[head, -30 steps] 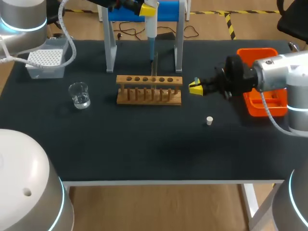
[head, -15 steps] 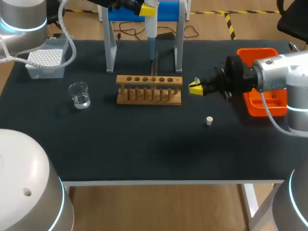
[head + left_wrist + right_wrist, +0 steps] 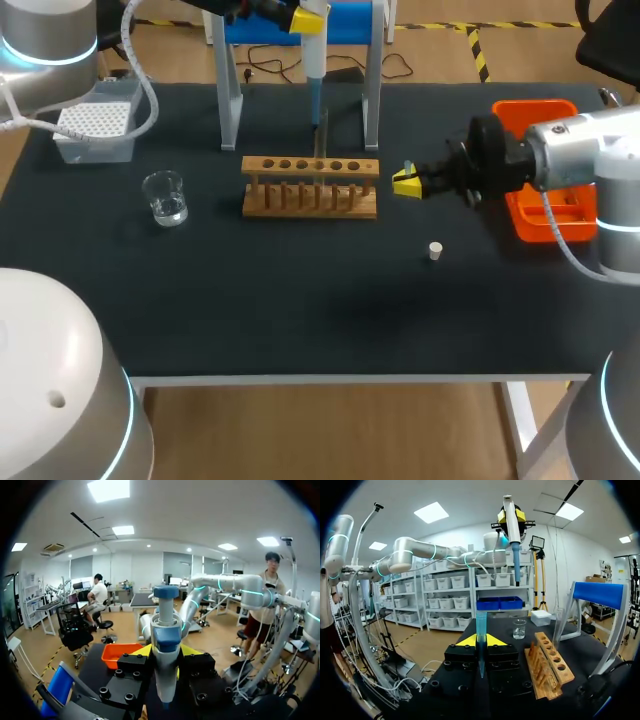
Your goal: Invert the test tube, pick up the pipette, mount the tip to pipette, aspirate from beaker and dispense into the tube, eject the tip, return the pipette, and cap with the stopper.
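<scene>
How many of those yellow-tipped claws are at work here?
2. The left gripper holds the pipette aloft near the wooden rack; the right gripper, beside the rack, holds a blue tip. None seems hidden.

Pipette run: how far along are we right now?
Done: the pipette is up in the left hand, and the test tube stands upright at the rack. In hand: the right hand grips a blue tip, not yet on the pipette. Left: mount it, aspirate from the beaker, dispense, eject, return the pipette, and cap with the stopper, which lies loose on the table.
</scene>
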`<control>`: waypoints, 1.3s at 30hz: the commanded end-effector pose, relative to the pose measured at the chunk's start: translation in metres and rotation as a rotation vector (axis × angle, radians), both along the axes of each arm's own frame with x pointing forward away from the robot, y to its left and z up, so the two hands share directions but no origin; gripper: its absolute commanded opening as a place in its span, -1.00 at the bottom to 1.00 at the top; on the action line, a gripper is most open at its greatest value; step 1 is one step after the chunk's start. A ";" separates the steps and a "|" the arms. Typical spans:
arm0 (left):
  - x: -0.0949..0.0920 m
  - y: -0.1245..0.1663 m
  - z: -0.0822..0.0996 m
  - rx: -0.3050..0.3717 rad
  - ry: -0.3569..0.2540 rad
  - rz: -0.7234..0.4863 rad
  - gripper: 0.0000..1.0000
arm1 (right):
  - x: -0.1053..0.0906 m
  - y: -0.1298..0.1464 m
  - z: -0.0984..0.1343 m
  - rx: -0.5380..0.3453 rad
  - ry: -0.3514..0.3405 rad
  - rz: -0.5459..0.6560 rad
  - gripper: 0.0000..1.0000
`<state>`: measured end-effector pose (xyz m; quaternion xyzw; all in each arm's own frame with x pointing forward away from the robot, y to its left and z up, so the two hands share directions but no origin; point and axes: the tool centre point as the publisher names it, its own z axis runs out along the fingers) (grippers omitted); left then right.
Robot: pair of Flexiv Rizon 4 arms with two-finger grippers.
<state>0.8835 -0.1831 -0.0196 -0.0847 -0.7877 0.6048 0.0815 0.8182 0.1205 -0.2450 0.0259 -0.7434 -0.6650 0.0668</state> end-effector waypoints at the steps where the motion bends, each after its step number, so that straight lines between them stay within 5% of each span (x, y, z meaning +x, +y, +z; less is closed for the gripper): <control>1: 0.000 0.000 0.001 0.001 0.000 0.001 -1.00 | 0.000 -0.001 0.001 -0.002 0.000 0.003 -1.00; 10: 0.000 0.000 0.001 0.001 0.000 0.001 -1.00 | 0.000 -0.001 0.001 -0.002 0.000 0.003 -1.00; 39: -0.045 0.004 0.006 -0.029 -0.043 0.179 -1.00 | 0.000 -0.001 0.001 -0.002 0.000 0.003 -1.00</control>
